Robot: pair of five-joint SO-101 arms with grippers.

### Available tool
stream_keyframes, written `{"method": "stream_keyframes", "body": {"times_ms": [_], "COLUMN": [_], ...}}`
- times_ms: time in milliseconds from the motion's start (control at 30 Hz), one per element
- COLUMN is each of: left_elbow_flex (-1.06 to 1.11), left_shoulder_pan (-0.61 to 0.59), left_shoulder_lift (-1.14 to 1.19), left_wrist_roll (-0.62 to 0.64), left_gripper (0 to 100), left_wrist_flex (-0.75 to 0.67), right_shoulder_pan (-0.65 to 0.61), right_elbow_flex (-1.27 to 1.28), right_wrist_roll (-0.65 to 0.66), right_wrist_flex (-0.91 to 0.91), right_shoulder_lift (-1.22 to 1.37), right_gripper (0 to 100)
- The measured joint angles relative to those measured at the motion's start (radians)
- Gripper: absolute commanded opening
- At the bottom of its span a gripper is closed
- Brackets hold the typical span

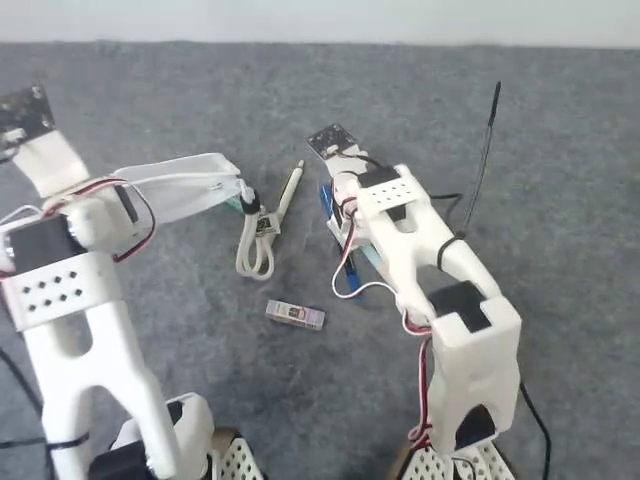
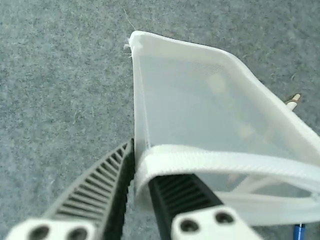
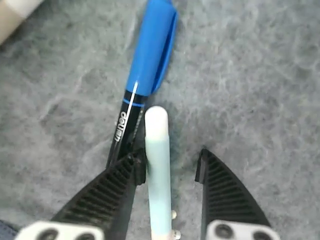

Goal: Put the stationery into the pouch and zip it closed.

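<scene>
A white translucent pouch point(image 1: 185, 185) is held up off the grey mat, mouth open. My left gripper point(image 2: 140, 175) is shut on the zipper rim of the pouch point(image 2: 200, 110). My right gripper point(image 3: 170, 165) is open low over the mat, its jaws on either side of a pale green pen point(image 3: 157, 165) that lies against one finger. A blue-capped pen point(image 3: 147, 55) lies just outside that finger. In the high view the right gripper point(image 1: 338, 205) is mostly hidden under its arm, over the blue pen point(image 1: 327, 200). A cream pen point(image 1: 290, 190) lies between the arms.
A white looped cord point(image 1: 255, 250) lies beside the cream pen. A small rectangular eraser point(image 1: 295, 315) sits nearer the arm bases. A thin black rod point(image 1: 485, 150) slants up at the right. Grey carpet point(image 1: 200, 90) covers the table.
</scene>
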Motion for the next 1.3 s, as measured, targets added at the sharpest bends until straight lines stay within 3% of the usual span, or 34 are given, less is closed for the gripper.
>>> {"method": "stream_keyframes", "body": {"times_ms": [133, 467, 700, 967, 1300], "left_elbow_flex": [0.0, 0.0, 0.0, 0.0, -0.005], "left_shoulder_pan": [0.0, 0.0, 0.0, 0.0, 0.0], "left_shoulder_lift": [0.0, 0.0, 0.0, 0.0, 0.0], "left_wrist_roll": [0.0, 0.0, 0.0, 0.0, 0.0], "left_gripper": [1, 1, 1, 1, 1], "left_wrist_flex": [0.0, 0.0, 0.0, 0.0, 0.0], "right_shoulder_pan": [0.006, 0.018, 0.015, 0.015, -0.006], "right_elbow_flex": [-0.06, -0.084, 0.046, 0.169, 0.295], "right_wrist_roll": [0.002, 0.002, -0.002, -0.18, -0.27], "right_wrist_flex": [0.026, 0.06, 0.06, 0.061, 0.068], "right_shoulder_lift": [0.046, 0.052, -0.058, -0.258, -0.575], "right_gripper": [0.2, 0.6, 0.6, 0.6, 0.6]}}
